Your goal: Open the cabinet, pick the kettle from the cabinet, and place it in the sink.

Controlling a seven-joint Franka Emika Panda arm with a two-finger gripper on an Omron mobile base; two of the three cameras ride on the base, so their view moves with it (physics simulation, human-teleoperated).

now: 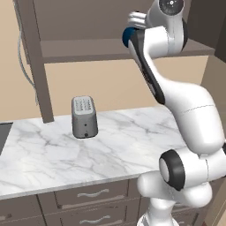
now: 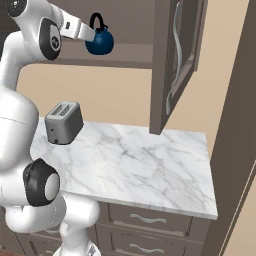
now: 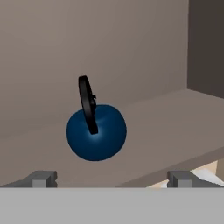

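Pincer (image 3: 112,178) released, level with cabinet (image 2: 176,60) shelf.
Kettle (image 3: 96,131) upright on shelf inside open cabinet, just ahead of spread fingertips (image 3: 41,178), untouched; toaster (image 1: 84,117) below on marble desk (image 1: 123,141).

On my grey-brown cabinet shelf (image 3: 175,118) sits the small round dark-blue kettle (image 3: 96,133); below, a grey toaster (image 1: 84,117) stands on the white marble counter (image 1: 123,141).
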